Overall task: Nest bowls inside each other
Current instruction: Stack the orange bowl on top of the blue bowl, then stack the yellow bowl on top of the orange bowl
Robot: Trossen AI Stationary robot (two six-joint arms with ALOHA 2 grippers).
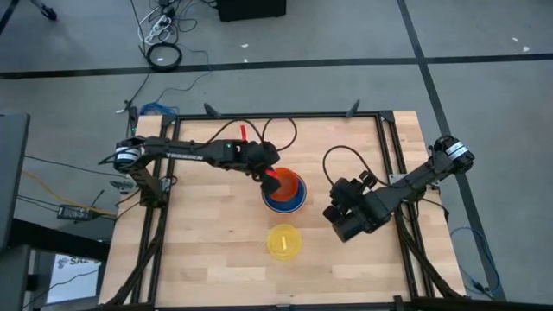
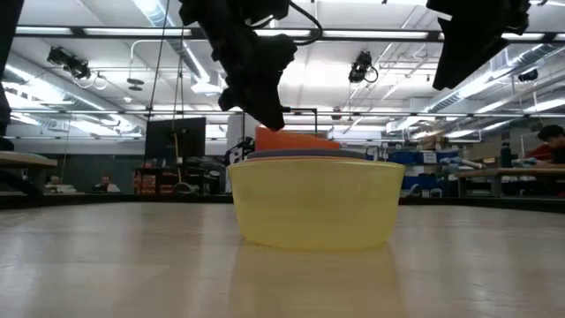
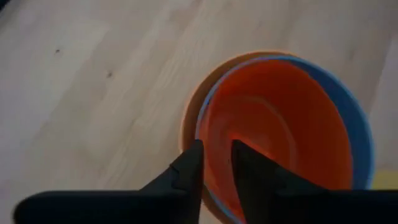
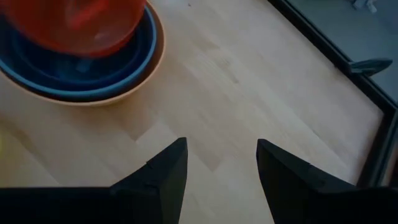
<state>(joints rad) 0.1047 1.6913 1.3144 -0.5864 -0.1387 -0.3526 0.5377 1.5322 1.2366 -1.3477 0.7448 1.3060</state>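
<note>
A stack of bowls (image 1: 285, 197) stands mid-table: an orange bowl (image 3: 188, 118) outermost, a blue bowl (image 3: 357, 118) inside it, and a red-orange bowl (image 3: 273, 118) on top. The red-orange bowl sits tilted, its left side raised. My left gripper (image 3: 217, 155) reaches in from the left and stands open by a narrow gap astride that bowl's rim. A yellow bowl (image 1: 283, 242) rests alone on its base nearer the front edge. My right gripper (image 4: 222, 155) hovers open above bare wood to the right of the stack. My left gripper has one finger (image 3: 252, 171) inside the red-orange bowl and one (image 3: 186, 171) outside, astride its left rim (image 3: 203, 140). It slants down from the table's left. The gap is wider than the rim, so I cannot tell whether a finger touches it.
Black frame rails (image 1: 384, 155) run along the wooden table's edges. Bare wood lies left of the stack and along the front, on either side of the yellow bowl. In the low view the yellow bowl (image 2: 311, 203) hides most of the stack behind it.
</note>
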